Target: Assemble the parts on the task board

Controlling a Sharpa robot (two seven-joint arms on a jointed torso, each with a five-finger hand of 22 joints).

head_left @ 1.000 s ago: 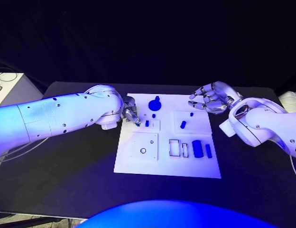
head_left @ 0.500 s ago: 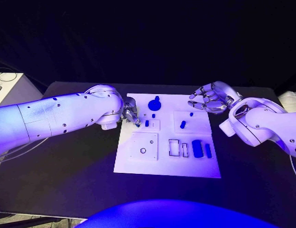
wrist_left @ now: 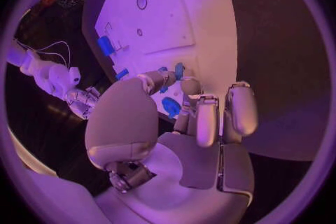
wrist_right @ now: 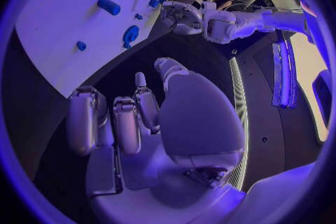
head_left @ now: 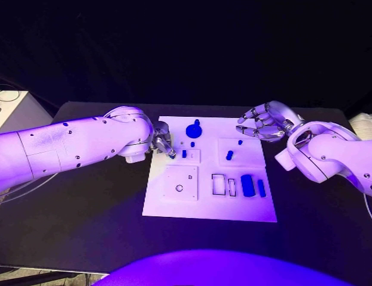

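Blue part [wrist_left: 178, 70] between left hand [wrist_left: 183, 117] fingers [wrist_left: 162, 78]

The left hand [head_left: 161, 143] at the task board [head_left: 210, 208]'s left edge is visible beyond its own arm in the head view, with a small blue part between its fingers. In the left wrist view, the fingers [wrist_left: 162, 81] cover part of a small blue part [wrist_left: 179, 70]. The tiny parts [head_left: 193, 144] near that hand are too small to identify.

The right hand [wrist_right: 133, 117] hovers over dark table beside the board [wrist_right: 63, 22], fingers curled and empty. Across the board, the left hand [wrist_right: 178, 15] touches a blue part [wrist_right: 154, 3].
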